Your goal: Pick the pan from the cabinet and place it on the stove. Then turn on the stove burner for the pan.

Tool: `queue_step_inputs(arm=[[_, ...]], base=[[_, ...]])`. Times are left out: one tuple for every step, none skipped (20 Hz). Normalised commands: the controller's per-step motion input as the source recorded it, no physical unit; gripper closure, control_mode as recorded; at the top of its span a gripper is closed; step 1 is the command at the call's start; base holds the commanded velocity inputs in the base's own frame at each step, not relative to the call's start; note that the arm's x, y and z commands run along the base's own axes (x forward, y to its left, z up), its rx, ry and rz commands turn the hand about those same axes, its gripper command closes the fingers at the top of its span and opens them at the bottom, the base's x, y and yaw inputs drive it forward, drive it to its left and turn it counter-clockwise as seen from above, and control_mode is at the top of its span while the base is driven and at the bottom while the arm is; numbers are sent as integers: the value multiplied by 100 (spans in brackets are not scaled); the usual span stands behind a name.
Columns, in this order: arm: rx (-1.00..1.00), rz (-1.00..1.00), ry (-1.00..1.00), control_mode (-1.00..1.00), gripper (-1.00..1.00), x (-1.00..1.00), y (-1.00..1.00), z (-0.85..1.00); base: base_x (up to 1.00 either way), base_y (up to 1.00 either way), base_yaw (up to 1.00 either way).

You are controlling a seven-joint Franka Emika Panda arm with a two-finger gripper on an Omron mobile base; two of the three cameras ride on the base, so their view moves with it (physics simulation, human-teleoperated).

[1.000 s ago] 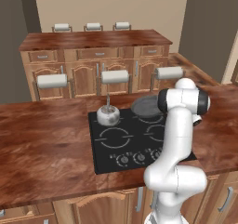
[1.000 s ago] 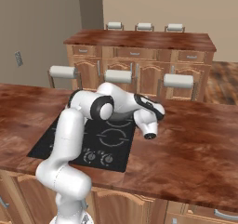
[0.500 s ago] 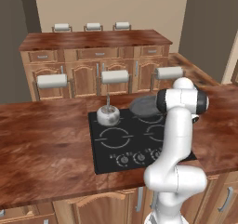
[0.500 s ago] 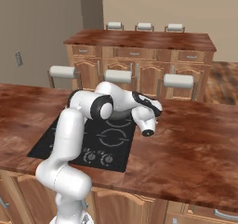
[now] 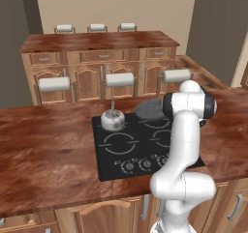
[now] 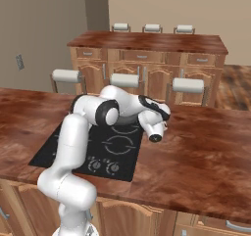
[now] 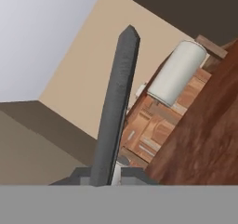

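No writing or brand mark can be read on anything here.

The dark grey round shallow frying pan point(image 5: 151, 109) is held just above the rear right part of the flat black glass cooktop with thin white ring markings point(image 5: 140, 147), partly hidden by the white arm in the left base view. Nothing can be seen inside it. Its long thin dark handle point(image 7: 115, 111) runs up the middle of the hand view, rising from between the gripper's dark fingertips at the bottom edge. The jaws are nearly together and close about that handle.

Beside the pan, on the rear left ring, stands a small shiny silver kettle with an upright handle point(image 5: 112, 119), apart from the pan. A row of small round grey knobs point(image 5: 138, 165) lies along the cooktop's front edge.

The cooktop is set into a reddish-brown polished wooden worktop point(image 5: 48, 145). Behind it stand white cushioned stools point(image 5: 119, 79) and a second wooden island with arched door panels point(image 5: 97, 58).

In the right base view the wrist point(image 6: 156, 127) hangs low over the worktop just right of the cooktop.
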Motion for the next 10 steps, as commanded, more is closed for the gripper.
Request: queue_step_inputs(arm=[[0,-4,0,-100,100,-34,-27,0],[0,-4,0,-100,100,-40,-24,-10],[0,-3,0,-100,100,-42,-19,-15],[0,-3,0,-100,100,-41,-17,-21],[0,-3,0,-100,100,-40,-17,-25],[0,-1,0,-100,100,-41,-22,-25],[0,-1,0,-100,100,-44,-26,-27],[0,-1,0,-100,100,-40,-22,-33],[0,-1,0,-100,100,-32,-17,-35],[0,-1,0,-100,100,-26,-15,-34]], base=[[0,0,0],[0,0,0],[0,0,0],[0,0,0],[0,0,0],[0,0,0],[0,0,0],[0,0,0],[0,0,0],[0,0,0]])
